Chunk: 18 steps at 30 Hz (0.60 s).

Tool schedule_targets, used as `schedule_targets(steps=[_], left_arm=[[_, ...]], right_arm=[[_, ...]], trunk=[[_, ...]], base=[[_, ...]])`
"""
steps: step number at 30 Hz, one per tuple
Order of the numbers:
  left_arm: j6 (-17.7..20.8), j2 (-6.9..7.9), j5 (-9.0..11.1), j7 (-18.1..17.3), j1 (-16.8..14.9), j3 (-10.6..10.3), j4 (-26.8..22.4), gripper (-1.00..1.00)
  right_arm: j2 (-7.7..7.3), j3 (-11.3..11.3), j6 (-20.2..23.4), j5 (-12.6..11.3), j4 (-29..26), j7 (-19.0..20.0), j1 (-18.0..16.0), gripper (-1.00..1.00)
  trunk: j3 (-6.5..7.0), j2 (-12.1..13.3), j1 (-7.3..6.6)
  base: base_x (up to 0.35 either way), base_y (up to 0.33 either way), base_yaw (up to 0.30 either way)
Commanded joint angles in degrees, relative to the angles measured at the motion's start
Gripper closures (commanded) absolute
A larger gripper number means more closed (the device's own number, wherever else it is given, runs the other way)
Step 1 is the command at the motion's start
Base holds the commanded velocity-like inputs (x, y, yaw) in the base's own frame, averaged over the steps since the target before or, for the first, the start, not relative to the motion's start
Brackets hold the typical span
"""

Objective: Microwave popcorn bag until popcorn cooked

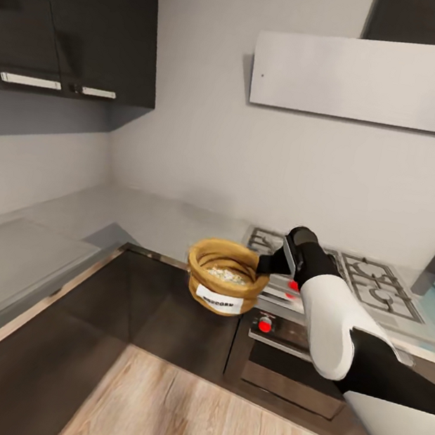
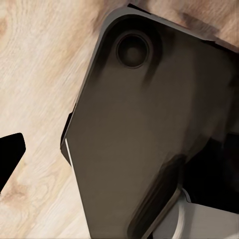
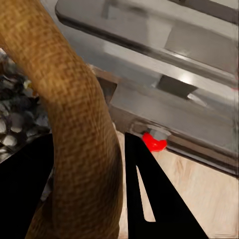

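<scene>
Right end effector grips popcorn bag holding popcorn

place: home kitchen
signs: gas hob, white hood, dark wall cabs, steel worktop, oven

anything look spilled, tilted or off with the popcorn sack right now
Nothing spilled. The tan-orange cloth popcorn sack hangs in mid-air over the floor in front of the gas hob, pinched by its rolled rim in the right gripper. It sits roughly upright, the whitish pieces inside.
</scene>
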Motion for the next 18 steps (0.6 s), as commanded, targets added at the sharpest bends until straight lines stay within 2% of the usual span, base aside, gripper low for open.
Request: schedule_targets(steps=[1,4,13,18], left_arm=[[-0.14,-0.02,0.21,0.15,-0.01,0.0,-0.03,-1.0],[-0.14,-0.02,0.21,0.15,-0.01,0.0,-0.03,-1.0],[-0.14,-0.02,0.21,0.15,-0.01,0.05,-0.03,-1.0],[-0.14,-0.01,0.21,0.15,-0.01,0.05,-0.03,-1.0]], right_arm=[[-0.2,-0.44,0.16,0.5,-0.01,0.39,-0.05,1.0],[-0.72,-0.47,0.16,0.5,0.09,0.43,0.78,1.0],[-0.81,-0.6,0.16,0.41,0.09,0.46,3.76,1.0],[-1.26,-0.75,0.16,0.35,0.12,0.67,4.11,1.0]], trunk=[[0.01,-0.04,0.0],[0.25,-0.04,0.0],[0.95,-0.04,0.0],[1.34,-0.04,0.0]], base=[[0.0,0.0,-0.132],[0.0,0.0,-0.133],[0.0,0.0,-0.157],[0.0,0.0,-0.17]])
